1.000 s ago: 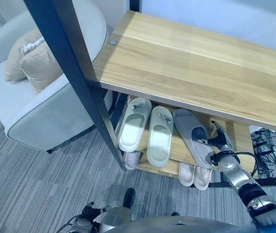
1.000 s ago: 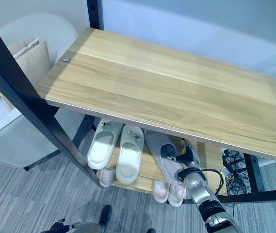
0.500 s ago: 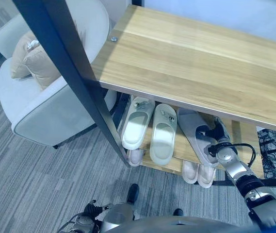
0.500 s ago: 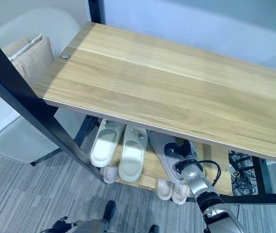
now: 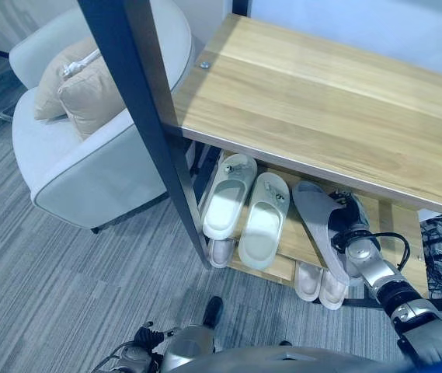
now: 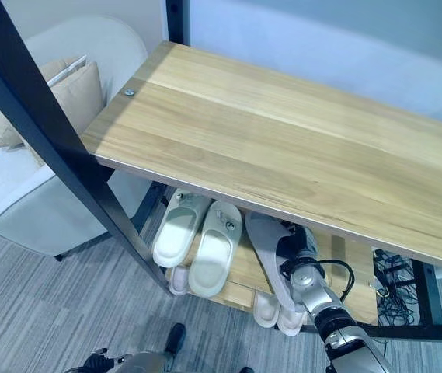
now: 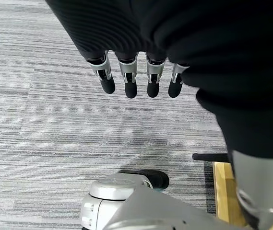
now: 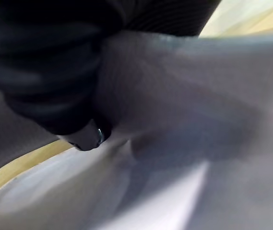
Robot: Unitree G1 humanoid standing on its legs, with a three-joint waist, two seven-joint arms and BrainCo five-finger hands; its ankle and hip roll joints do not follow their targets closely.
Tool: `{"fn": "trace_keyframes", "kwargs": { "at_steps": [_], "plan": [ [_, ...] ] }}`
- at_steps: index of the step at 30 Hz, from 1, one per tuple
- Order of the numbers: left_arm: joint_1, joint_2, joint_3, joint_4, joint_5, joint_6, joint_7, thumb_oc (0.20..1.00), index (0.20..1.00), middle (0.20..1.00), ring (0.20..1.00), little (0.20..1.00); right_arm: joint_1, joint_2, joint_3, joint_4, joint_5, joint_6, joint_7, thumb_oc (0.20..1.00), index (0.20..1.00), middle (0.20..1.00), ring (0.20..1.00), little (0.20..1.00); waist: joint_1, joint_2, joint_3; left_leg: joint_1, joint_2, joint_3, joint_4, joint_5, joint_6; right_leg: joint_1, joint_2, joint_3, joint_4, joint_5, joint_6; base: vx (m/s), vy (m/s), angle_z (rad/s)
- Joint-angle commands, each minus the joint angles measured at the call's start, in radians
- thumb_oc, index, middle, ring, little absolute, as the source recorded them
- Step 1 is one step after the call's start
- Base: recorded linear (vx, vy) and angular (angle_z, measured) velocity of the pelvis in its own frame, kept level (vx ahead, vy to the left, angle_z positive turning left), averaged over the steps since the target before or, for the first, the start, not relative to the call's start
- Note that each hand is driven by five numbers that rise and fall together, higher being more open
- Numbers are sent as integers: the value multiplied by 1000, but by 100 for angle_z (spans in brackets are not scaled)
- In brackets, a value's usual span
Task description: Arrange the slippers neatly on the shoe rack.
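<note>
Grey slipper (image 5: 321,230) lies on my shoe rack's middle shelf (image 5: 391,225), apparently tipped on edge, sole outward. Pale green pair (image 5: 246,208) beside it lies flat, side by side; beige pair (image 5: 319,283) below.

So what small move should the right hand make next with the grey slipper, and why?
Probably lay the grey slipper flat, parallel to the two pale green slippers. It now sits tipped on its side on the middle shelf, its heel past the front edge, with the right hand against it. The left hand hangs open over the floor.
</note>
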Motion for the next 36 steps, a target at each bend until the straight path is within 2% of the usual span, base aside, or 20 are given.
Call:
{"fn": "trace_keyframes", "kwargs": {
  "at_steps": [1,6,9,12,14,15,16,19,21,22,23,25,26,27,28,29,31,33,34,36],
  "plan": [
    [2,-56,-15,46,35,0,4,1000,1000,1000,1000,1000,18,-35,-27,-46,-65,8,-55,200,200,200,200,200,-11,30,-39,29,72,93,9,-131,-19,-72,-40,20,48,60,42,-27,12,-12],
    [2,-70,-2,44,64,8,2,1000,1000,1000,1000,1000,146,-36,-91,-196,-147,36,-66,200,200,200,200,200,-45,41,-64,74,76,116,9,-151,-14,-41,-38,37,44,54,44,-20,28,-25],
    [27,-83,2,42,94,7,-9,1000,1000,1000,1000,1000,236,-33,-118,-352,-176,10,-28,200,200,200,200,200,-67,57,-72,128,74,148,9,-161,0,-22,-42,83,65,70,50,-18,60,-46],
    [33,-68,20,34,106,10,-13,1000,1000,1000,1000,1000,277,-32,-115,-426,-199,-13,-3,200,200,200,200,200,-68,77,-52,160,92,169,9,-155,10,-35,-13,122,174,-6,22,-98,8,-41],
    [38,-54,32,23,107,7,-4,1000,1000,1000,1000,1000,311,-48,-111,-482,-231,-37,19,200,200,200,200,200,-78,87,-23,170,107,185,9,-135,19,-81,105,191,290,-91,-17,-197,-50,-40],
    [44,-54,33,21,103,5,-4,1000,1000,1000,1000,1000,318,-54,-112,-500,-242,-43,20,200,200,200,200,200,-77,88,-23,174,109,193,9,-129,22,-87,132,184,306,-102,-24,-179,-84,-12],
    [57,-57,45,9,82,-1,-4,1000,1000,1000,1000,1000,334,-63,-103,-518,-272,-58,11,200,200,200,200,200,-68,94,-17,186,116,218,12,-113,25,-107,180,127,363,-119,-41,-131,-96,-13],
    [62,-62,58,-8,32,-9,-6,1000,1000,1000,1000,1000,354,-51,-84,-496,-272,-61,10,200,200,200,200,200,-58,84,3,164,114,225,98,-122,20,-77,223,111,327,-147,-80,-106,-179,-46],
    [56,-70,66,-28,-4,-16,6,1000,1000,1000,1000,1000,386,-78,-86,-502,-272,-67,10,200,200,200,200,200,-47,75,33,61,109,213,232,-127,2,-27,252,127,225,-150,-114,-259,-214,15],
    [115,-63,43,-85,23,-30,2,1000,1000,1000,1000,1000,403,-106,-118,-478,-285,-79,-27,200,200,200,200,200,-22,92,63,-52,116,190,352,-129,-22,-22,249,81,197,-157,-136,-366,-172,43],
    [120,-63,42,-78,27,-33,2,1000,1000,1000,1000,1000,403,-111,-125,-469,-290,-81,-35,200,200,200,200,200,-31,96,73,-102,142,206,408,-123,-40,-29,248,57,194,-167,-149,-361,-139,179],
    [114,-61,50,-58,41,-38,18,1000,1000,1000,1000,1000,411,-124,-122,-482,-304,-82,-55,200,200,200,200,200,-43,113,80,-133,236,252,464,-87,-61,-43,257,45,200,-178,-174,-192,17,167],
    [113,-56,51,-60,45,-46,35,1000,1000,1000,1000,1000,414,-141,-107,-506,-318,-93,-58,200,200,200,200,200,-41,113,83,-117,263,193,445,-80,-67,-54,250,62,223,-180,-176,-72,226,-23],
    [98,-38,41,-62,50,-57,56,1000,1000,1000,1000,1000,429,-164,-90,-534,-344,-107,-57,200,200,200,200,200,-52,105,91,-98,345,118,411,-7,-81,-78,232,67,278,-195,-168,-7,263,-42],
    [88,-33,34,-63,59,-57,57,1000,1000,1000,1000,1000,437,-170,-91,-547,-352,-109,-55,200,200,200,200,200,-62,105,90,-88,366,112,387,18,-83,-95,223,60,306,-197,-167,107,344,-19],
    [84,-31,27,-60,80,-57,57,1000,1000,1000,1000,1000,457,-185,-89,-574,-366,-121,-36,200,200,200,200,200,-80,119,70,3,397,139,280,-27,-93,-118,211,55,348,-206,-151,138,323,63],
    [78,-37,17,-62,92,-56,60,1000,1000,1000,1000,1000,458,-194,-91,-584,-373,-123,-29,200,200,200,200,200,-87,122,63,7,387,133,264,-47,-99,-133,197,57,364,-198,-143,78,316,30],
    [29,-6,-7,-66,122,-52,65,1000,1000,1000,1000,1000,437,-196,-55,-603,-345,-130,13,200,200,200,200,200,-107,94,89,-72,333,139,405,-139,-97,-189,126,88,444,-197,-130,36,405,9],
    [28,-6,-7,-66,122,-52,65,1000,1000,1000,1000,1000,436,-196,-56,-603,-344,-130,13,200,200,200,200,200,-108,94,86,-77,332,138,404,-136,-96,-193,125,87,442,-194,-129,78,272,32],
    [4,46,9,-92,75,-64,59,1000,1000,1000,1000,1000,390,-209,-15,-607,-302,-138,46,200,200,200,200,200,-100,74,108,-164,311,138,498,-187,-85,-255,97,112,484,-190,-109,0,289,0]
  ]
}}
